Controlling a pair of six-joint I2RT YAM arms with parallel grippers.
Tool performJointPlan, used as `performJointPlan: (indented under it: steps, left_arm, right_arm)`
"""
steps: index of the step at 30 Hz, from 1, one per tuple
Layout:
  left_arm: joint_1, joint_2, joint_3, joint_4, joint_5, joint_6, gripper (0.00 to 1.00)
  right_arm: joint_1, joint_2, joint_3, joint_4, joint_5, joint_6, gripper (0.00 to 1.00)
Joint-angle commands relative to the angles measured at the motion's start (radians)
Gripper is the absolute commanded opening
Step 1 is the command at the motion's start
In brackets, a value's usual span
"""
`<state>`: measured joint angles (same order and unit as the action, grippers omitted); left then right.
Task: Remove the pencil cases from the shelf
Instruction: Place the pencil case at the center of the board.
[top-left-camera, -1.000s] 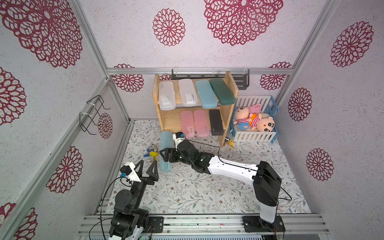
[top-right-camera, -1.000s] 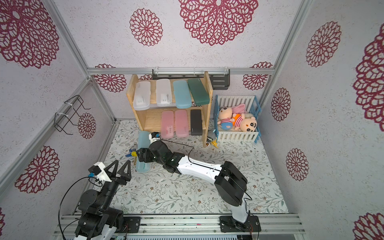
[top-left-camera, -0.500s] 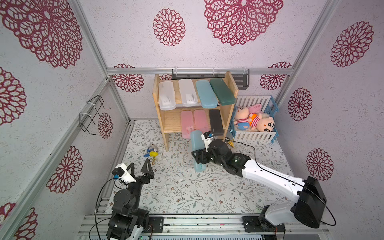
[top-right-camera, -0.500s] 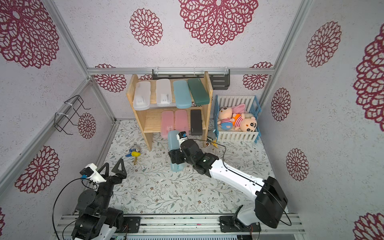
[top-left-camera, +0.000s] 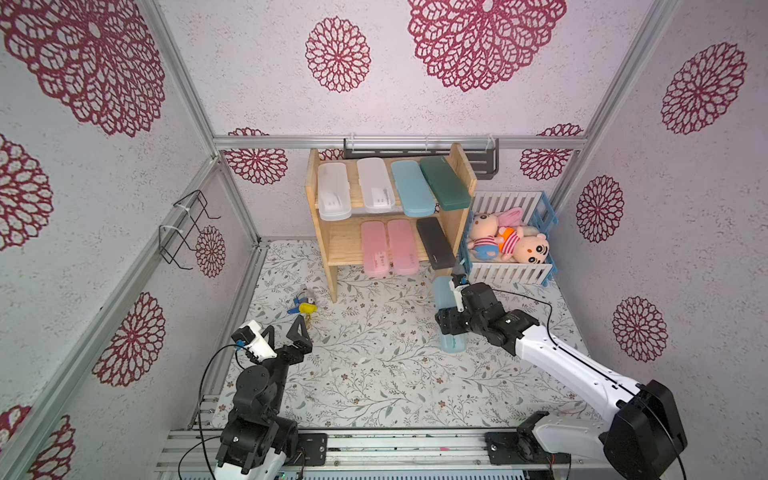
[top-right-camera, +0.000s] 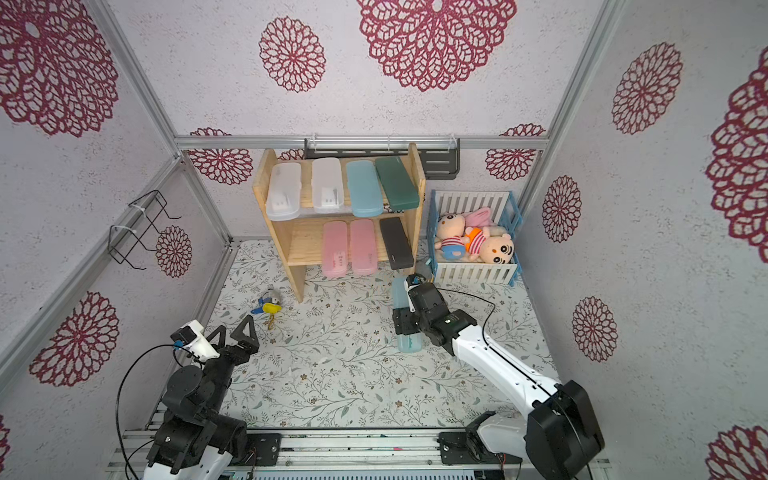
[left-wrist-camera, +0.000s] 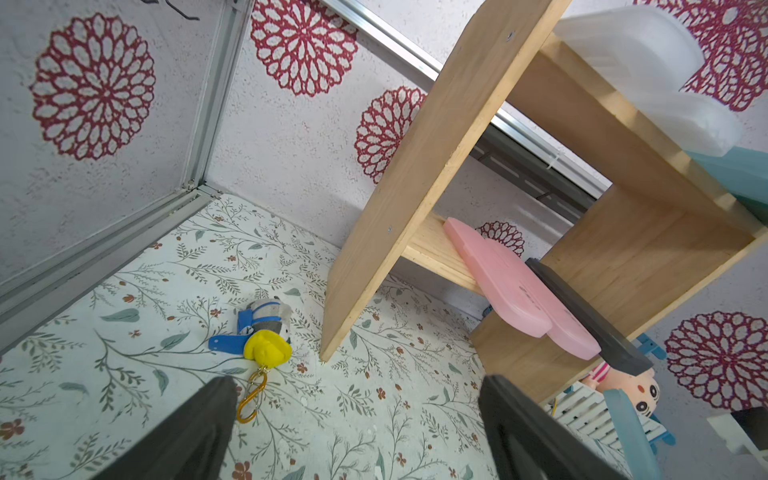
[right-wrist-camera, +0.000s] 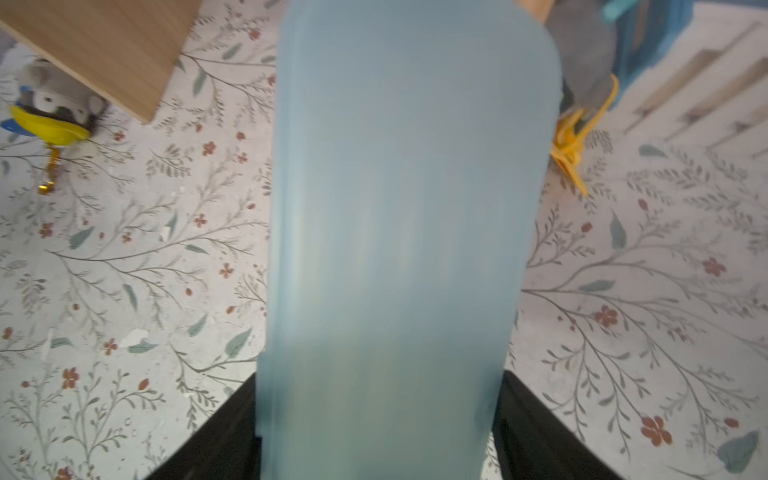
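A light blue pencil case (top-left-camera: 443, 294) is being gripped across its width by the right end effector (top-left-camera: 452, 328). In the right wrist view, its fingers (right-wrist-camera: 540, 440) are being pressed against the case's two long edges. The case is being held off the shelf (top-left-camera: 322, 237), over the floral counter (top-left-camera: 374, 365). It is just in front of the white-and-blue crate (top-left-camera: 511, 272) of plush toys and near the shelf's side panel on that side. It is being held lengthwise, with one end pointing toward the shelf. Whether it is touching the counter cannot be told, and the wrist view of it is blurred.

The left end effector (top-left-camera: 284, 332) is being held with its jaws spread wide, gripping nothing, above the counter and well apart from the shelf. A small keychain toy (top-left-camera: 306, 306) is lying on the counter just beyond its fingertips.

Seven cases are being carried by the shelf. On the upper tier, going toward the crate, two frosted white cases (top-left-camera: 332, 191) are lying beside a second light blue case (top-left-camera: 411, 189) and a dark green case (top-left-camera: 442, 183). On the lower tier, two pink cases (top-left-camera: 374, 249) are lying side by side next to a black case (top-left-camera: 436, 243), all overhanging the front edge.
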<state>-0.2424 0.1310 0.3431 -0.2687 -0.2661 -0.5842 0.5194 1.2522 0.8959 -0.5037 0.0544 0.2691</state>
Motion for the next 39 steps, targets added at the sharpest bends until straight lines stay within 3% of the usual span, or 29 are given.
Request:
performJointPlan:
  steps: [1, 9, 16, 27, 33, 36, 39]
  left_arm:
    - [-0.005, 0.011, 0.009, 0.019, 0.013, 0.003, 0.97]
    - [-0.006, 0.045, -0.046, 0.130, 0.054, -0.040, 0.97]
    - [-0.006, 0.147, -0.040, 0.220, 0.105, -0.064, 0.97]
    - [-0.006, 0.196, -0.031, 0.247, 0.118, -0.065, 0.97]
    - [-0.006, 0.202, -0.028, 0.253, 0.127, -0.112, 0.97]
    - [-0.006, 0.203, -0.017, 0.247, 0.133, -0.129, 0.97]
    - [-0.005, 0.206, -0.001, 0.233, 0.140, -0.144, 0.97]
  right_arm:
    - [-0.026, -0.041, -0.008, -0.023, -0.019, -0.039, 0.00]
    - [-0.165, 0.055, -0.055, -0.026, -0.022, -0.039, 0.00]
    - [-0.287, 0.236, 0.007, -0.058, 0.079, -0.118, 0.00]
    - [-0.315, 0.309, 0.012, -0.005, 0.020, -0.208, 0.01]
    - [-0.316, 0.367, 0.023, -0.013, 0.008, -0.183, 0.16]
    - [-0.315, 0.384, 0.021, -0.009, -0.016, -0.171, 0.28]
    - [-0.315, 0.388, 0.018, -0.008, -0.028, -0.166, 0.52]
